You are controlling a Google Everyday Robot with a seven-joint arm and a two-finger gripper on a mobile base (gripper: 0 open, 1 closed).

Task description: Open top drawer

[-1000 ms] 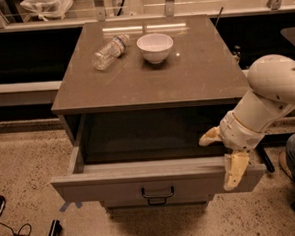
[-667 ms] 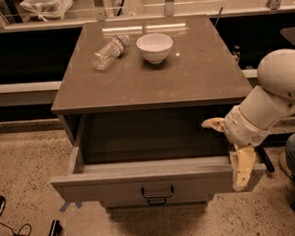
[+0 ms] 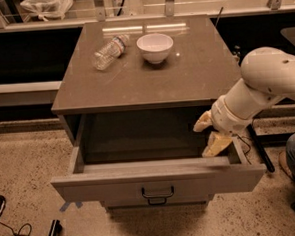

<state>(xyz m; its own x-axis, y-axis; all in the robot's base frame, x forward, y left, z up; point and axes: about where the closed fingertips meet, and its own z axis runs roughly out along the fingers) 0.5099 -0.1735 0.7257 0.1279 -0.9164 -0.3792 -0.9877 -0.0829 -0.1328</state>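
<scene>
Cabinet (image 3: 145,80), centre frame: unchanged, top surface steady.

Top drawer (image 3: 191,180), lower centre: pulled far out. Its front stands well forward of the cabinet body and the deep grey interior is exposed. The front has not shifted over the last second, and the black handle (image 3: 157,192) sits free at its middle with nothing on it.

Arm (image 3: 265,82), right of frame: the white forearm has swung inward and slightly left. A second ago it hung out past the drawer's right front corner.

Gripper (image 3: 210,133), centre right: now over the right end of the drawer's interior, just under the cabinet top's edge. Fingers (image 3: 217,145) are spread apart and hold nothing. Whether the lower one touches the drawer's side wall cannot be told.

Bowl (image 3: 154,47) and plastic bottle (image 3: 109,52), upper centre on the top: undisturbed.

Judgement: only the arm is moving and the drawer holds its extension, so the opening looks effectively complete. What remains is likely clearing the gripper out without nudging the drawer back.
</scene>
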